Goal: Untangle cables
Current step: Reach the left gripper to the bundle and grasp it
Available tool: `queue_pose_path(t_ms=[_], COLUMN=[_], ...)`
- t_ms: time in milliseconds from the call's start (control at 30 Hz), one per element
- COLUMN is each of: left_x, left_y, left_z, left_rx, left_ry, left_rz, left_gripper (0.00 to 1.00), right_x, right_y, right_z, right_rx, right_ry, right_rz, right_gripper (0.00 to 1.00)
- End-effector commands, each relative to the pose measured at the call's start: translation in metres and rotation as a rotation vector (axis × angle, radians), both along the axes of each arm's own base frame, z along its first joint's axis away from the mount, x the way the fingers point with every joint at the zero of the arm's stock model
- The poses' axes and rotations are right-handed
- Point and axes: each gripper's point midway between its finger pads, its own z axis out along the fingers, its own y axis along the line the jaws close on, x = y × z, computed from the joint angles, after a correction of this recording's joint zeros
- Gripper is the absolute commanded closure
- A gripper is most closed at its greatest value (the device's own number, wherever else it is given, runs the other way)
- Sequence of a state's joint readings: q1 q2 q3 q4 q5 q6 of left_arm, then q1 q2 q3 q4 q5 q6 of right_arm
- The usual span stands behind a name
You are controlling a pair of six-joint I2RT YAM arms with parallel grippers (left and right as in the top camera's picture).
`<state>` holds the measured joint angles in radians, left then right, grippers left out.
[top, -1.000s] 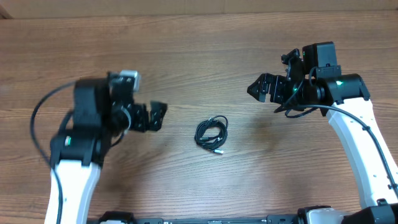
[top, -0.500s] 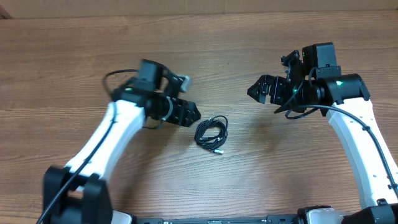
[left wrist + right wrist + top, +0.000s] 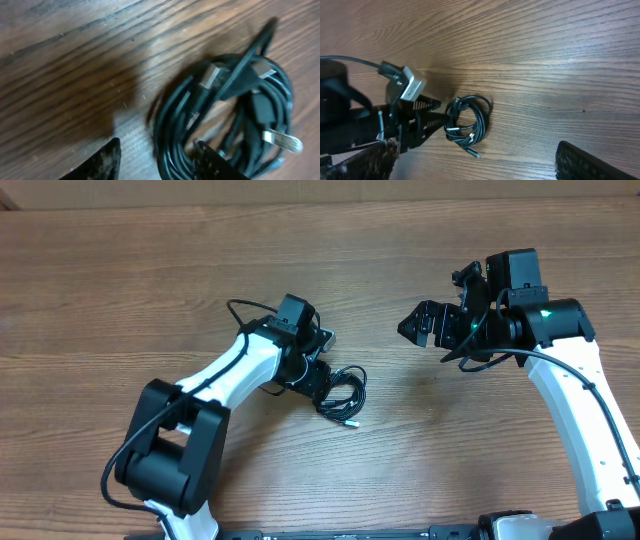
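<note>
The cables point(image 3: 341, 392) lie in one black coil on the wooden table, a pale plug tip point(image 3: 351, 422) sticking out at its near side. My left gripper point(image 3: 319, 380) is down at the coil's left edge. In the left wrist view the coil point(image 3: 225, 115) fills the right half, and its left strands run between my two fingers point(image 3: 102, 162), which stand partly apart with a gap on the left side. My right gripper point(image 3: 425, 323) hangs open to the right of the coil, well apart from it. From the right wrist view I see the coil point(image 3: 468, 122) and the left gripper point(image 3: 422, 119) beside it.
The left arm's own thick black cable point(image 3: 245, 310) loops above its wrist. The table's far edge point(image 3: 320, 202) runs along the top of the overhead view. Bare wood point(image 3: 470, 450) lies to the right of and below the coil.
My left arm has swung from the left side across to the coil, and its jaws have narrowed around the coil's left strands. The right arm and the coil have not moved.
</note>
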<state>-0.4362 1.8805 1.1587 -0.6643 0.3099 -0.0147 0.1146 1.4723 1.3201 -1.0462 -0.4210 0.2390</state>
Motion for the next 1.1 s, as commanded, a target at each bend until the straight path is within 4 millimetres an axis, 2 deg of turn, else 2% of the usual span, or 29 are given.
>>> queue_pose_path(t_ms=[0,133,233,400,533,667,700,800,867,933,1067], left_x=[0.009,0.01,0.008,0.002,-0.009,-0.018,-0.018,-0.013,-0.003,0.011,0.044], left_y=[0.0,-0.006,-0.007,-0.004,-0.011,-0.02,-0.02,-0.012,0.002,0.017,0.034], left_z=[-0.001,-0.001,-0.006,-0.024,-0.037,-0.039,-0.04,-0.04,-0.033,-0.018,0.032], left_rx=[0.006,-0.009,-0.003,0.016,-0.02,-0.082,-0.081,-0.042,0.009,0.046,0.028], left_ry=[-0.026,-0.034,-0.029,0.014,0.086,0.138,0.138,0.126,0.112,0.098,0.03], left_rz=[-0.009,-0.019,-0.024,-0.025,-0.034,-0.044,-0.044,-0.029,0.005,0.055,0.156], left_gripper=[0.54,0.57,0.69,0.77,0.8,0.81,0.94,0.96,0.96,0.96,0.96], right_x=[0.003,0.003,0.003,0.003,0.003,0.003,0.003,0.003,0.003,0.003,0.001], right_y=[0.001,0.001,0.001,0.001,0.001,0.001,0.001,0.001,0.001,0.001,0.005], right_z=[0.014,0.014,0.014,0.014,0.014,0.014,0.014,0.014,0.014,0.014,0.015], right_rx=[0.004,0.004,0.004,0.004,0.004,0.004,0.004,0.004,0.004,0.005,0.03], right_ry=[-0.045,-0.045,-0.044,-0.044,-0.044,-0.044,-0.044,-0.045,-0.044,-0.044,-0.039], right_rz=[0.003,0.002,0.002,0.003,0.003,0.003,0.003,0.003,0.002,0.002,0.014], right_gripper=[0.0,0.0,0.0,0.0,0.0,0.0,0.0,0.0,0.0,0.0,0.0])
